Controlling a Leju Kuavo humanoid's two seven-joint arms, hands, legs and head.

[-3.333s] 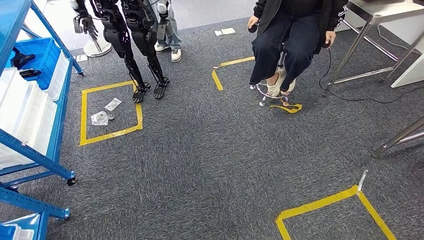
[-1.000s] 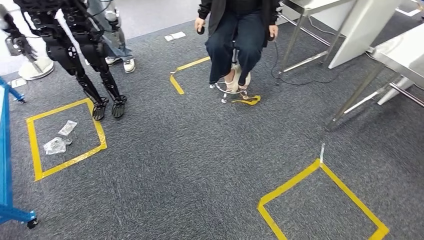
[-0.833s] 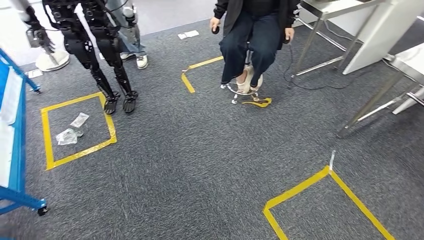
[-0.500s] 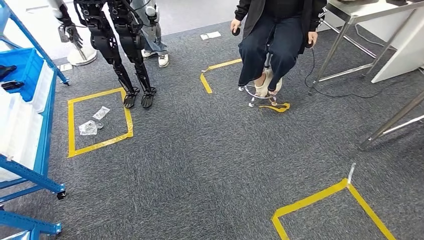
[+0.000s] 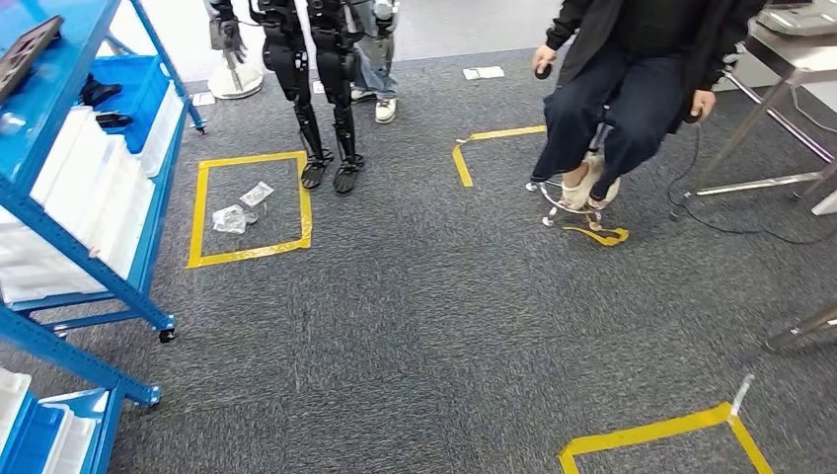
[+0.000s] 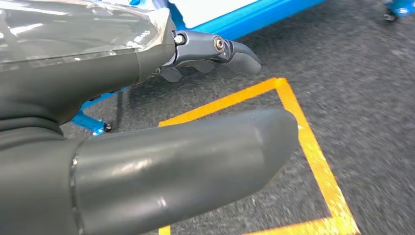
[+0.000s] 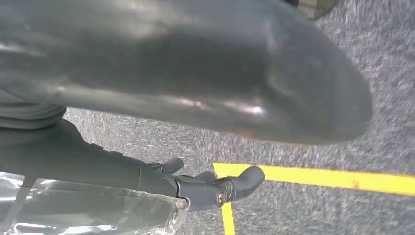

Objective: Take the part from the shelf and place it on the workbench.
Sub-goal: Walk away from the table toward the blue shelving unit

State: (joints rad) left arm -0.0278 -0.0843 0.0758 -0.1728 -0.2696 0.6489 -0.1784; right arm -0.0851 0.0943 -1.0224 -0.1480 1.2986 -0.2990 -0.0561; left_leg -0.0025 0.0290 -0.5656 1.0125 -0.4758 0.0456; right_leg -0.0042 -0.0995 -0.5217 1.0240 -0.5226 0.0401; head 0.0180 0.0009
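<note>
Head view: we see the tall blue metal shelf [image 5: 89, 197] on the left, dark parts [image 5: 99, 94] in its blue bin; our left hand [image 6: 147, 147] and right hand [image 7: 195, 98] hold nothing, fingers apart.

Blue shelf [image 5: 94, 188] with white bins [image 5: 59, 212] at 9 o'clock. Speckled dark grey carpet [image 5: 415, 326]. Yellow tape square [image 5: 252, 209] at 11 o'clock. Black humanoid robot [image 5: 316, 69] at 12 o'clock.
</note>
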